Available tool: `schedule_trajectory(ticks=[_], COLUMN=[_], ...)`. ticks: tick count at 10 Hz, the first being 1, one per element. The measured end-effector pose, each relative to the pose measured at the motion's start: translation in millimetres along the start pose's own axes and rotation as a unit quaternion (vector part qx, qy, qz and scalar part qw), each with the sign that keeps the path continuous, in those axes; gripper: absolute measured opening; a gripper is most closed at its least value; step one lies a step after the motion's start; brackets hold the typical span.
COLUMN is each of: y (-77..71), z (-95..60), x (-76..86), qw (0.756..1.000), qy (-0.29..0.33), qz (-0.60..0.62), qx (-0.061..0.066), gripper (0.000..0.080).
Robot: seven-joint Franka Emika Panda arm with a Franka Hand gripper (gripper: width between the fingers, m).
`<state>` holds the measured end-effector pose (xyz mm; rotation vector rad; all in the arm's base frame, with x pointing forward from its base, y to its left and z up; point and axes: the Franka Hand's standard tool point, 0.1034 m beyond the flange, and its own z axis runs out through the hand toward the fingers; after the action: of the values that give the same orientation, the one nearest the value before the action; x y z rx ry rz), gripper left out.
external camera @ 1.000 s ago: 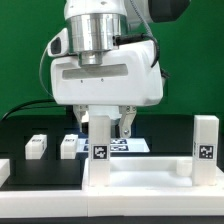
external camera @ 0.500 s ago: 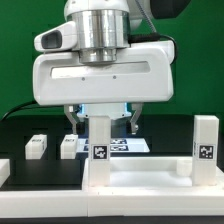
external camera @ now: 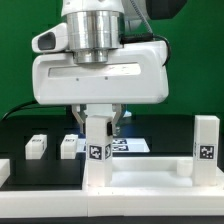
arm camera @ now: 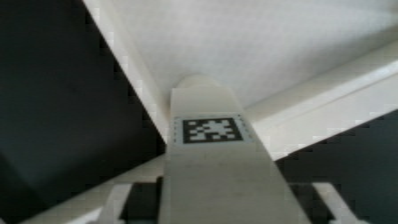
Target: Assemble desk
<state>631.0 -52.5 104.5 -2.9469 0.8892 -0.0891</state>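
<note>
Square white plastic leg (external camera: 98, 140), checker tag (external camera: 98, 152), upright on rimmed desk top (external camera: 150, 178) under gripper (external camera: 98, 122), between its fingers (external camera: 116, 122); clamped or not, can't tell. Second leg (external camera: 205, 140) apart.

The desk top (external camera: 150, 180) is lying in front, the first leg (external camera: 98, 150) standing on its end at the exterior view's left, the second leg (external camera: 205, 140) on its right end. The gripper (external camera: 99, 122) is hanging over the first leg (a finger each side). Behind, a loose part (external camera: 36, 146) and another loose part (external camera: 68, 146) are lying left of the marker board (external camera: 132, 146).
</note>
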Motion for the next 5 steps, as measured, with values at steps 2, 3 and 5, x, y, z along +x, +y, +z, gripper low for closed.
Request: schedule_trajectory(ticks=[2,3,5], y=[-0.3,-0.9,-0.6], z=[0.1,0.1,0.3], x=[0.1,-1.9,1.6], qw=[0.989,0.975,0.912], qy=[0.001,-0.005,-0.024], qz=[0.145,0.222,0.409], qx=[-0.003,-0.005,0.010], gripper=[0.0291,0.0291,0.0291])
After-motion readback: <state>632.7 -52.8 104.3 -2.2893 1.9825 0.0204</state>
